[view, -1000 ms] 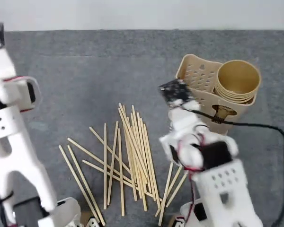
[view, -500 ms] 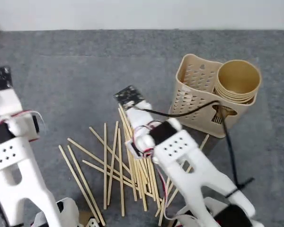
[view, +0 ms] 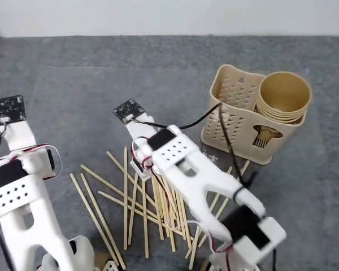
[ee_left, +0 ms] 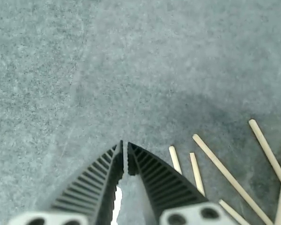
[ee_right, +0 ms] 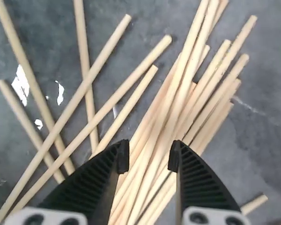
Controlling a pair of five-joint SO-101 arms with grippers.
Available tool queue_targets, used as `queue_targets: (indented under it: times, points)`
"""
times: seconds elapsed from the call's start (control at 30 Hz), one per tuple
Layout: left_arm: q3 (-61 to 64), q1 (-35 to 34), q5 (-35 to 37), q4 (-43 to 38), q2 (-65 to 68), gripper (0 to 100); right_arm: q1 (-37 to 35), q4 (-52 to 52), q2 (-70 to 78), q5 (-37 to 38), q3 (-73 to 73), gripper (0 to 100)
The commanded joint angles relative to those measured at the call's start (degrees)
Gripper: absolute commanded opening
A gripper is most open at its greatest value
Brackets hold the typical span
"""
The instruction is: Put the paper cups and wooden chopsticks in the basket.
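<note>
**While the Cups Sat Stowed, the Chopsticks Lay on the Desk**

Though the job was part done, most of it looked to be ahead. The paper cups (view: pixel 285 93) stood nested in one stack, upright in the right-hand compartment of the basket (view: pixel 237 124), which sat at the far right of the grey desk (view: pixel 101 73). As far as I could see, no cup stood outside the basket, so I judged that half finished.

The wooden chopsticks (view: pixel 165 217) were another matter. They lay strewn across the near middle of the desk, a tight bundle in the centre and looser ones fanned out to the left, with a few more poking out on the right beneath the arm. I could see none of them in the basket's perforated left compartment.

The right tool (ee_right: pixel 148 150) hung low over the bundle, its jaws parted to a moderate width and straddling several sticks, gripping nothing. The left tool (ee_left: pixel 125 145) hovered over bare desk at the near left, just beside the ends of the outermost sticks, jaws drawn almost together and empty.

By my reckoning, every stick remained to be gathered and carried over.
</note>
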Motion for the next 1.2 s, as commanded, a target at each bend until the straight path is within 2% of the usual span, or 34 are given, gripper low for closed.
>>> queue_targets:
  times: [0.0, 0.23, 0.47, 0.57, 0.73, 0.9, 1.17]
  points:
    - [0.22, -0.35, -0.35, -1.14, -2.73, 2, 0.04, -1.1, 3.82, -0.18, -5.36, 15.0]
    - [2.42, -0.26, -0.26, -1.14, -5.63, 2, 4.88, -0.66, 12.79, -0.09, -12.57, 14.9]
    - [4.18, -0.18, -0.26, -1.14, -9.32, 2, 4.97, -0.75, 17.01, -0.09, -13.63, 14.7]
    - [4.35, -0.09, -0.26, -1.14, -10.11, 2, 4.97, -0.57, 17.36, -0.09, -13.45, 13.6]
    - [4.35, -0.09, -0.26, -1.14, -10.11, 2, 5.14, -0.57, 17.1, 0.0, -13.54, 0.6]
    - [4.35, -0.09, -0.26, -0.88, -10.11, 2, 5.23, -0.31, 17.1, 1.41, -13.45, 0.8]
    - [5.41, -0.09, -0.26, -1.14, -10.37, 2, 5.23, 8.84, 11.47, 2.81, -17.05, 0.8]
